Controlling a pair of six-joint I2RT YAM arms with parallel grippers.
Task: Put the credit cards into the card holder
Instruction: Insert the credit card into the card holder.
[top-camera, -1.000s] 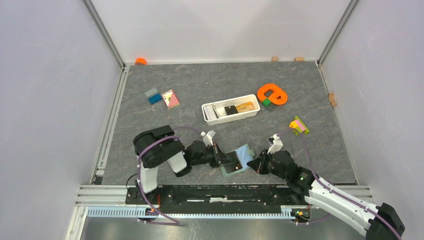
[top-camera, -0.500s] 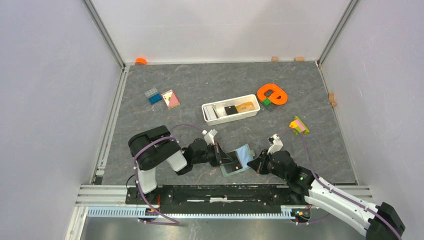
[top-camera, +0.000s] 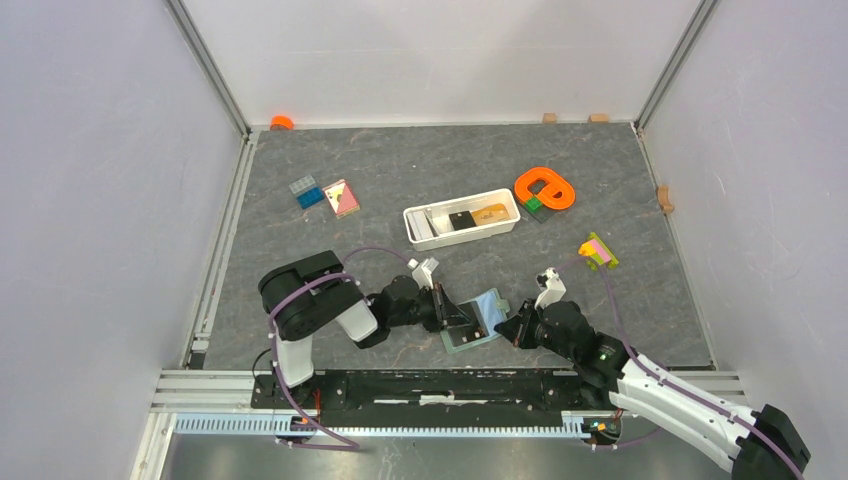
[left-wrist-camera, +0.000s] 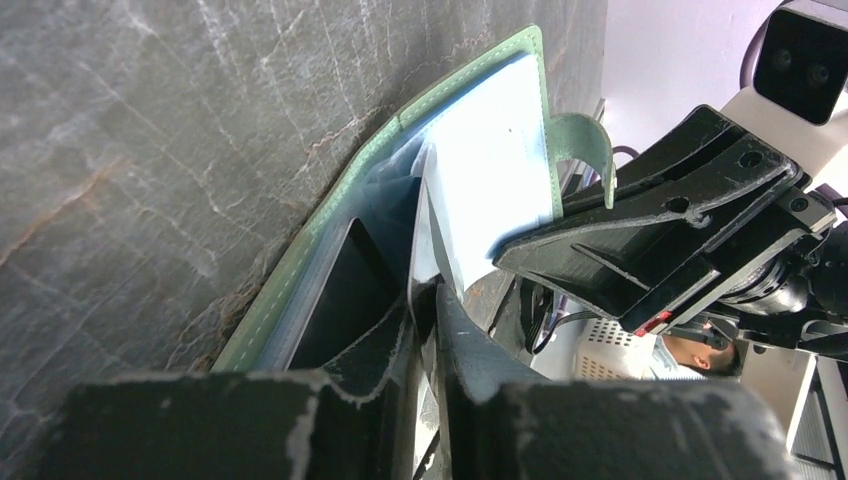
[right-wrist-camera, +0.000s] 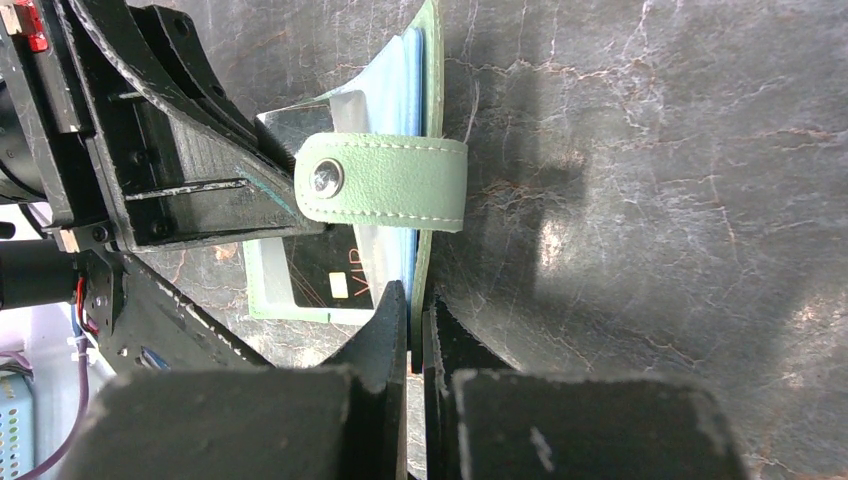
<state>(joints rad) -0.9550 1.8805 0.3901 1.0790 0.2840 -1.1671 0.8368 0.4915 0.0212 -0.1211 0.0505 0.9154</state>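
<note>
The sage-green card holder (top-camera: 480, 318) lies open on the mat, pale blue inside up. My left gripper (top-camera: 452, 318) is nearly shut on the thin clear plastic sheet of the holder's pocket. A black card with a chip (right-wrist-camera: 325, 275) sits in the holder's clear pocket. My right gripper (right-wrist-camera: 412, 292) is shut on the holder's near edge (right-wrist-camera: 428, 150), beside the snap strap (right-wrist-camera: 385, 183). More cards, one black (top-camera: 461, 219) and one tan (top-camera: 490, 213), lie in the white tray (top-camera: 418, 232).
An orange ring toy (top-camera: 545, 188) with a green block sits right of the tray. A yellow-pink toy (top-camera: 598, 251) is at the right. Blue blocks (top-camera: 306, 191) and a pink tile (top-camera: 342, 197) lie at the back left. Both grippers are close together over the holder.
My left arm has shifted a little, but its gripper's fingertips have hardly moved. The right gripper and the holder have stayed put.
</note>
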